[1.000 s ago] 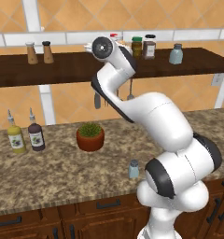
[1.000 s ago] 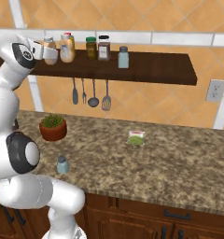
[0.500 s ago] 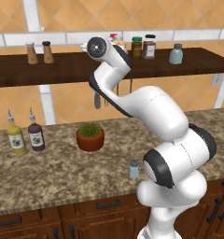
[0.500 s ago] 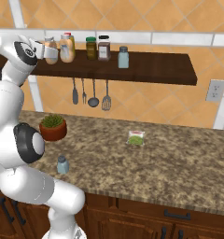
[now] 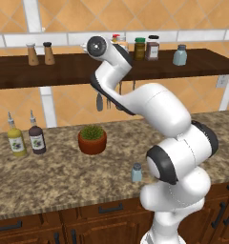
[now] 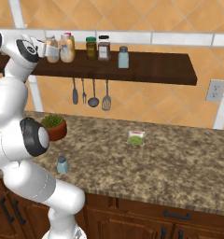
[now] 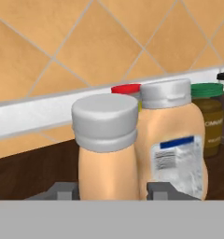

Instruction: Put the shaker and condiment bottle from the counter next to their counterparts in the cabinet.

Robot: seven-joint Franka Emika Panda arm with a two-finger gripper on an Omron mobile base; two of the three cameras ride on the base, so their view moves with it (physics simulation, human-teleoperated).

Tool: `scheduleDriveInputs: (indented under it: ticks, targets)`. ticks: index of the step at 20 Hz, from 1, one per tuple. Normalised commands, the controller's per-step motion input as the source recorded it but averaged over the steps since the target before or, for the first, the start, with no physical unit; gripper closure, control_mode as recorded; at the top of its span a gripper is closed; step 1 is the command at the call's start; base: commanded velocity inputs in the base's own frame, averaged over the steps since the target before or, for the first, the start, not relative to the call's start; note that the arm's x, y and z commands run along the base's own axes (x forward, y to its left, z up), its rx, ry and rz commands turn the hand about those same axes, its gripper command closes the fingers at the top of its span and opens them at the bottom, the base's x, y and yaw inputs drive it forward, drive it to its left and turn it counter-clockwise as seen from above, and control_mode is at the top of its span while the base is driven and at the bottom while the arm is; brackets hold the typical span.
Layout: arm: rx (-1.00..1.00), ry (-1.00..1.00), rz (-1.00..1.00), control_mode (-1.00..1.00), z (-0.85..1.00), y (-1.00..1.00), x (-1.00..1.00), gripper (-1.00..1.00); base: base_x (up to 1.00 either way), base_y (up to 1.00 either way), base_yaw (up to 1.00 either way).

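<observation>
The slim peach condiment bottle (image 7: 107, 158) with its pale cap stands on the cabinet shelf (image 6: 156, 70), close beside the wider peach counterpart bottle (image 7: 174, 149). My gripper (image 7: 111, 190) is up at the shelf, its fingers (image 7: 159, 190) on either side of the slim bottle with a small gap, so it is open. From the right base view the gripper (image 6: 45, 49) reaches the slim bottle (image 6: 52, 48) from the left. The small blue-grey shaker (image 5: 137, 172) stands on the counter near my base. Its look-alike (image 5: 180, 55) sits further right on the shelf.
Two jars (image 6: 97, 47) stand on the shelf between the bottles and the look-alike shaker. Two brown shakers (image 5: 40, 53) are at its left end. Utensils (image 6: 93, 91) hang below. On the counter are a potted plant (image 5: 92, 139), two spouted bottles (image 5: 26, 139) and a green packet (image 6: 136, 137).
The wrist has kept moving deeper over the shelf. The shaker and the other things on the counter have not moved.
</observation>
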Motion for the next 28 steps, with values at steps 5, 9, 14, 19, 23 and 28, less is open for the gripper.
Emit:
scheduleDriveInputs:
  ticks: [5,9,14,19,23,28]
  targets:
    - [0.0,0.0,0.0,-1.0,0.0,0.0,-0.05,-1.0,0.0,0.0,0.0]
    - [0.0,-0.13,0.0,-1.0,0.0,0.0,-0.74,-1.0,0.0,0.0,0.0]
    - [0.0,-0.21,0.01,-1.0,0.0,0.0,-1.0,-1.0,0.0,0.0,0.0]
    - [0.0,-0.18,0.05,-1.0,0.0,-0.03,-1.0,-1.0,0.0,0.0,0.0]
    - [0.0,-0.13,0.11,-1.0,0.0,-0.36,-1.0,-1.0,0.0,0.0,0.0]
    - [-0.02,-0.01,0.24,-1.0,-0.12,-0.8,-0.64,-1.0,0.0,0.0,0.0]
